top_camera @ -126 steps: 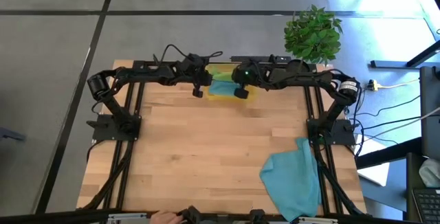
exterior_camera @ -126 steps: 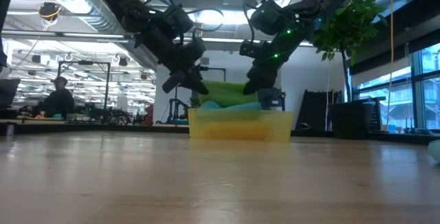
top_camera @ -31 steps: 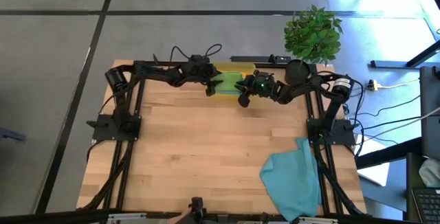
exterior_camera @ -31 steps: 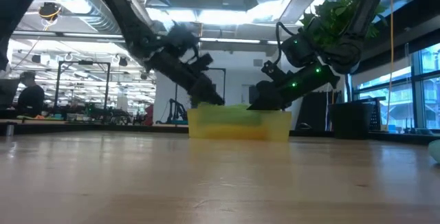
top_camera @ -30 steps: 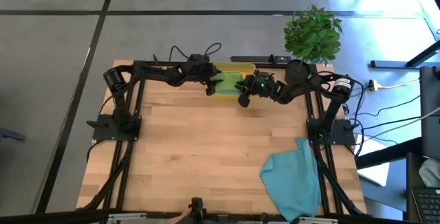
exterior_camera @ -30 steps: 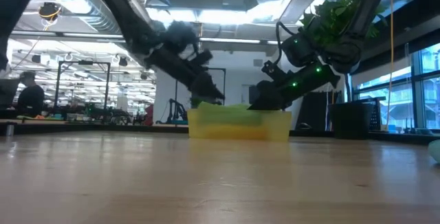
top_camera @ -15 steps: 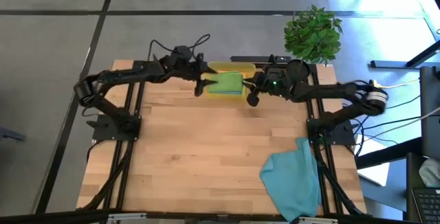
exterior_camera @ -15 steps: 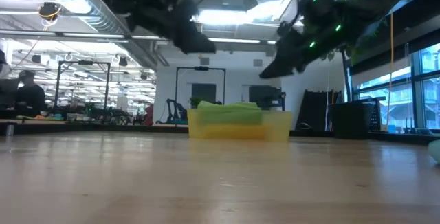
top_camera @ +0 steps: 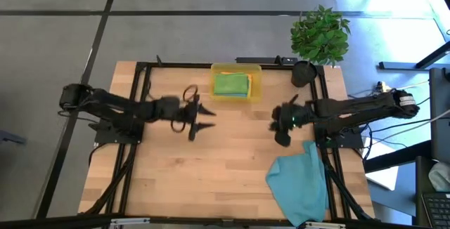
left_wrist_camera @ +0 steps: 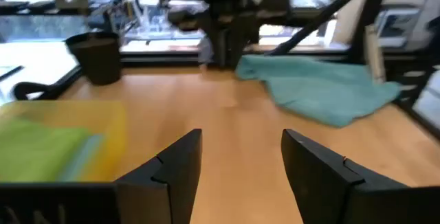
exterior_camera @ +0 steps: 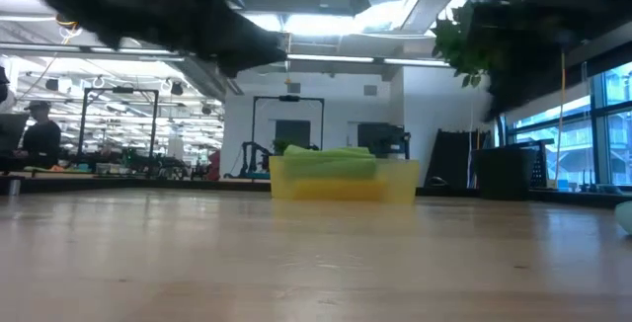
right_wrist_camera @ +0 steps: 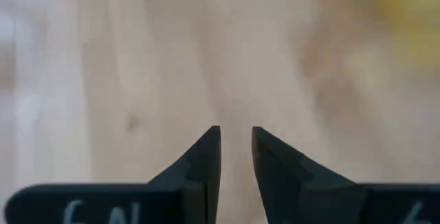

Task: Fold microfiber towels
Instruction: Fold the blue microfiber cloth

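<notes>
Teal towel (top_camera: pixel 301 181) plain from above, mere sliver at table level.

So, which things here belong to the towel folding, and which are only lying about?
For the job:
- green towel, folded, in the yellow tray
- teal towel, crumpled at the table's near right edge

Only there:
- potted plant
</notes>
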